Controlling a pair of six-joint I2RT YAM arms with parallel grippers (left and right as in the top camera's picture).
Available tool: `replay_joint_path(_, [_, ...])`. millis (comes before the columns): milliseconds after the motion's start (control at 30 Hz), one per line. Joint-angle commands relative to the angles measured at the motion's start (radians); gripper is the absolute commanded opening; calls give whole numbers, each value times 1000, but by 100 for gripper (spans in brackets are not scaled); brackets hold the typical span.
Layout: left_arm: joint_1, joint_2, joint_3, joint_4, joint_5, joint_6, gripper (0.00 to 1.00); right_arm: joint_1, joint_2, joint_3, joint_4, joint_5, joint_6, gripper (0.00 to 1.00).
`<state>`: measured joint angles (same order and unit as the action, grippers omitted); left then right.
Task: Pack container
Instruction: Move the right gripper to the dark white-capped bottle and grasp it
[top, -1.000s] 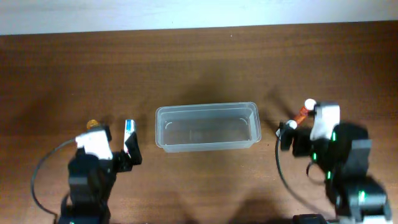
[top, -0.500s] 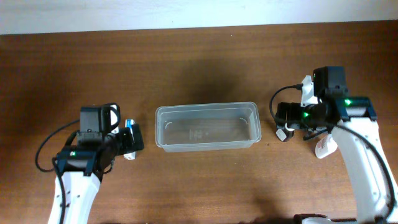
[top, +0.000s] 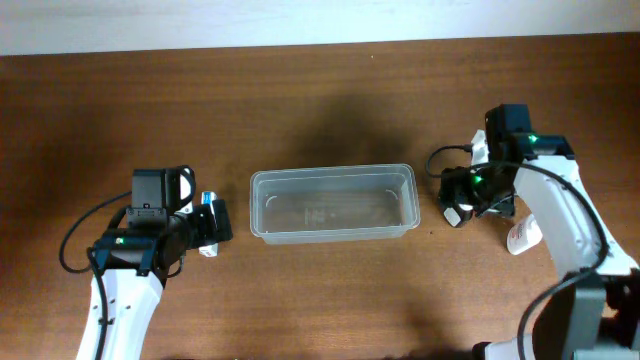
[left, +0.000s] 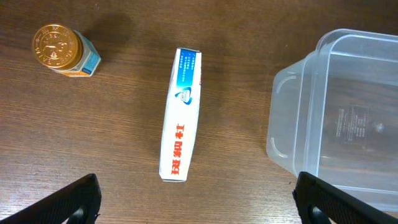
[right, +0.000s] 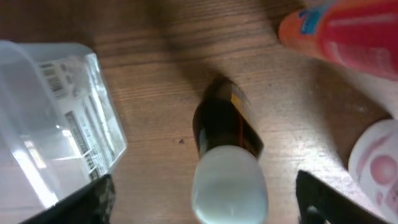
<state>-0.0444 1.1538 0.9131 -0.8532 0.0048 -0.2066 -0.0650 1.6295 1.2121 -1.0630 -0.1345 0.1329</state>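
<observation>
The container, a clear shallow plastic tub, sits empty at the table's middle; it also shows in the left wrist view and the right wrist view. My left gripper is open, hovering above a white and blue box left of the tub. My right gripper is open, its fingers either side of a dark bottle with a white cap standing right of the tub.
A gold-capped jar stands left of the box. An orange-red tube and a white and pink round thing lie right of the dark bottle. A white item lies by the right arm.
Both arms have come down. The left gripper now hangs over the box, and the right gripper has come over the dark bottle.
</observation>
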Motion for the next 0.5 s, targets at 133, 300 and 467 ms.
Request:
replay_joint_path(133, [5,3,19,0,11,-2,100,-8,27,18,23,-12,0,65])
replay_joint_path(300, [5,3,19,0,11,-2,99,-8,27,18,22,1,0,58])
replay_joint_path(467, [5,3,19,0,11,-2,100,-8,27,19,19,15,0,49])
